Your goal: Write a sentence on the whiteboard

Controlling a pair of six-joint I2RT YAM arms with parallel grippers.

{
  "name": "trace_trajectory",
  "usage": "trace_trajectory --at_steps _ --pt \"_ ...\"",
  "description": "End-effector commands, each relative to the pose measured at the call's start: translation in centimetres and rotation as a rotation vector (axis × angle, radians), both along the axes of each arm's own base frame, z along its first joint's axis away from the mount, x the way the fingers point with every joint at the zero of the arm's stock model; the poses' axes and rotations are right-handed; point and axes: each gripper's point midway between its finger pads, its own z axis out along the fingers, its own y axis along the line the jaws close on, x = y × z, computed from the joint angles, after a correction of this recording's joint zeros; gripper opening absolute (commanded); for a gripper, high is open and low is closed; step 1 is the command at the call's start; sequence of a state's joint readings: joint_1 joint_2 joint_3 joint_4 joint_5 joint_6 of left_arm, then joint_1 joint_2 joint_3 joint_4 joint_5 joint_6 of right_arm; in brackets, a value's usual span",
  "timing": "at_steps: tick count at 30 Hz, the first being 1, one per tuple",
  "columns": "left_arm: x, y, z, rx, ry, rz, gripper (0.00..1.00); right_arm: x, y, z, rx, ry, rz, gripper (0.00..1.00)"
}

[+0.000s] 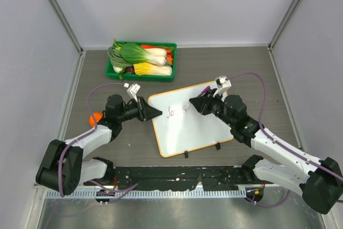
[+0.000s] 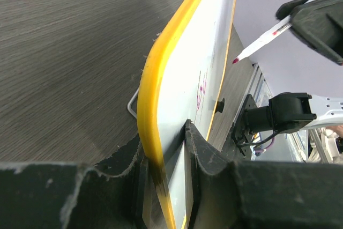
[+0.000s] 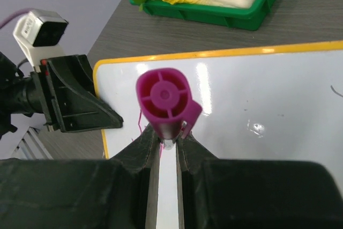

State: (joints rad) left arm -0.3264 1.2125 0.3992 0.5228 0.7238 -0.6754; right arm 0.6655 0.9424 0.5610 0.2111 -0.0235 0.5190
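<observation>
At the middle of the table (image 1: 96, 79), the whiteboard (image 1: 201, 127) lies skewed, with its two black feet (image 1: 186, 154) on the edge nearest the arm bases. The left claw (image 1: 158, 113) reaches in from the left and is closed on the board's left edge. In the left wrist view the orange-yellow rim (image 2: 151, 95) runs down between the two fingers (image 2: 203, 154), which pinch the board from both faces.

The right claw (image 1: 195, 102) comes in over the far part of the board and is clamped narrowly on a marker (image 3: 163, 96). From the right wrist camera, the marker's magenta butt end sits squeezed between the dark fingers (image 3: 144, 148) and hides its own tip. The left wrist view shows the marker's white barrel and purple-pink tip near the board's face. Whether the tip touches the surface cannot be told.

The sentence (image 1: 177, 111) is a short run of thin purple-pink cursive on the upper left part of the board, between the two claws. The letters are too small to read. From the left wrist camera it shows only as a few thin strokes (image 2: 202, 89) seen almost edge-on.

Behind the board, toward the back wall, a green tray (image 1: 161, 77) holds leafy vegetables (image 1: 142, 54), well apart from both claws. An orange object (image 1: 95, 117) lies on the table just beside the left arm, partly hidden by it.
</observation>
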Motion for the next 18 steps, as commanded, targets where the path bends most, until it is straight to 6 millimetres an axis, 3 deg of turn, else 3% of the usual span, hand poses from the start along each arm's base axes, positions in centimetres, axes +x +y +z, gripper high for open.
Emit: trace_trajectory --at_steps 1,10,18 --pt "0.8 1.9 -4.2 0.171 -0.027 0.075 0.0 1.2 0.5 4.9 0.085 -0.101 -0.021 0.01" --pt "0.8 1.9 -4.1 0.171 -0.028 0.073 0.0 3.1 0.1 4.1 0.045 -0.099 -0.099 0.01" --pt "0.8 1.9 -4.1 0.169 -0.026 0.074 0.0 3.7 -0.8 1.7 -0.007 -0.07 -0.154 0.01"
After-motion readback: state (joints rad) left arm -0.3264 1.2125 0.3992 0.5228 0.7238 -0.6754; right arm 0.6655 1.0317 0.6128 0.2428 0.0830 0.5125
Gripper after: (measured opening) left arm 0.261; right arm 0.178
